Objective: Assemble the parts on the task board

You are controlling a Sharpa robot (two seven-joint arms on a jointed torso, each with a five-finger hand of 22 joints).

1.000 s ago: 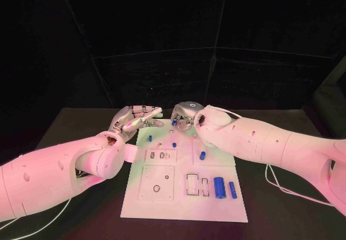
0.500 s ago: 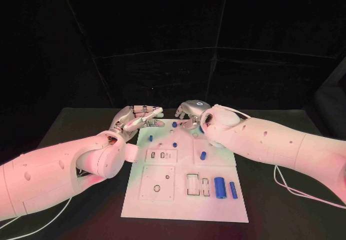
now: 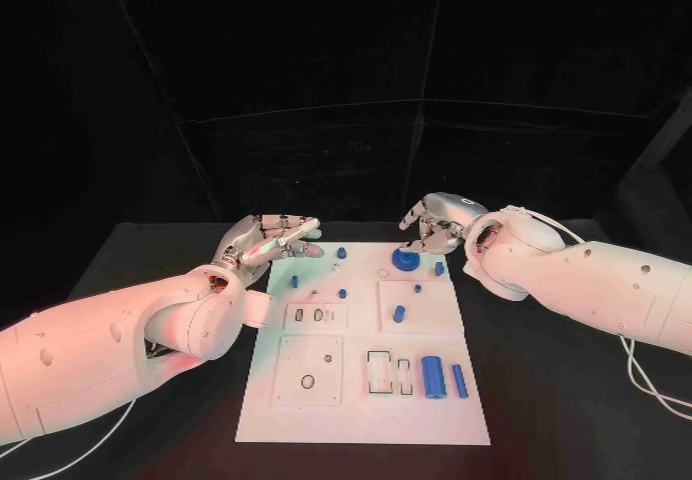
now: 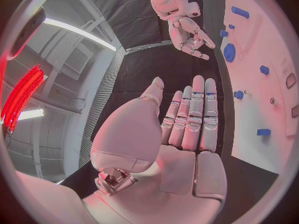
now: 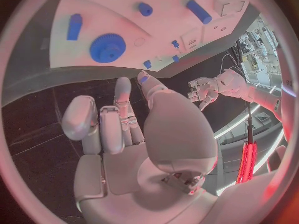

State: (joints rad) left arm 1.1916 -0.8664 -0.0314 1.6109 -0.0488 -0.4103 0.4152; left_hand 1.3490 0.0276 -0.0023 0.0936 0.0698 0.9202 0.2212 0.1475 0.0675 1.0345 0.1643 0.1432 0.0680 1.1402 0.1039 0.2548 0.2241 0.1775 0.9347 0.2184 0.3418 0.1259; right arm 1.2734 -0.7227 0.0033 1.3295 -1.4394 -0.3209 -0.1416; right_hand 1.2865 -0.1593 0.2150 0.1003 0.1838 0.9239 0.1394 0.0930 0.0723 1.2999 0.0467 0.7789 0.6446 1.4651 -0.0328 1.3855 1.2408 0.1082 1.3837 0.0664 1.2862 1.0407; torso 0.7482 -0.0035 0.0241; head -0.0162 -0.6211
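While both hands hold nothing, the left hand (image 3: 270, 238) hovers with fingers straight at the task board's (image 3: 361, 420) 11 o'clock corner, and the right hand (image 3: 436, 224) hangs loosely curled at 1 o'clock, just above a blue gear (image 3: 407, 259).

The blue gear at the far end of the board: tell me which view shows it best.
The right wrist view: the blue gear is largest there, its toothed rim plain, lying on the task board. The head view shows it small, beside the right hand. The left wrist view shows it small and at a slant.
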